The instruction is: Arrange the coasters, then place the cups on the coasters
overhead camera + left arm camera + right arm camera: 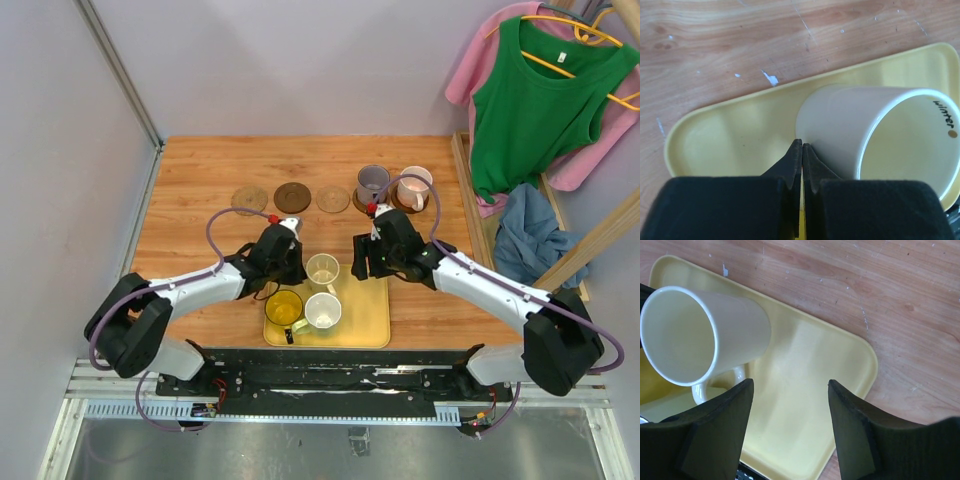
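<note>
1. Left gripper (801, 144) is pinched fully shut, tips against the outer wall of the pale cream-green cup (840, 130), bottom centre of its wrist view. Can't see anything caught.
2. Worry, imo: it lifts empty, or shoves that cup sideways on the yellow tray (730, 135).
3. Right gripper (790, 385) hangs jaws apart over bare tray, cup at upper left.
4. Three coasters (292, 197) sit bare, upper middle of the top view.

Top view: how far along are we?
Done: five coasters in a row, grey-purple mug and pink mug on the right two. In hand: left gripper shut beside the cream-green mug, grip unclear; right gripper open. Left: three mugs on the yellow tray, three bare coasters.
</note>
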Motion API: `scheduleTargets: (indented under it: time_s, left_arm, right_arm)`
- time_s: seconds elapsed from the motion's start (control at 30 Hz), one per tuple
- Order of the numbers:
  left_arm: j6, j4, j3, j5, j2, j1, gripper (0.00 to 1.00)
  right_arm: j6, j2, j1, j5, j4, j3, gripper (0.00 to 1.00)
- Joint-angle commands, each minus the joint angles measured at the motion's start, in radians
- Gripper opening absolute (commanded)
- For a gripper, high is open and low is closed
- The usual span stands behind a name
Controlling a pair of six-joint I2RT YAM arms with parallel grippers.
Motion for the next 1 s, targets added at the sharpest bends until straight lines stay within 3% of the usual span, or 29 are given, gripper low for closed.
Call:
scheduleTargets:
  time_s: [0.0,0.37,0.83,0.97]
  left_arm:
    - [-0.031,0.019,0.030,-0.004,0.030,-0.039,0.00]
    - [-0.002,0.103,0.050,0.090,0.099,-0.076,0.01]
    - [0.002,0.164,0.057,0.135,0.102,-0.083,0.01]
    - [0.000,0.160,0.038,0.103,0.055,-0.083,0.13]
  right_arm:
    - [-0.015,-0.006,0.011,-0.039,0.026,-0.023,0.63]
    - [-0.004,-0.057,0.019,-0.056,0.009,-0.028,0.63]
    - [-0.060,-0.063,0.151,-0.029,-0.115,0.000,0.63]
    - [-0.046,-0.030,0.189,0.015,-0.129,0.004,0.63]
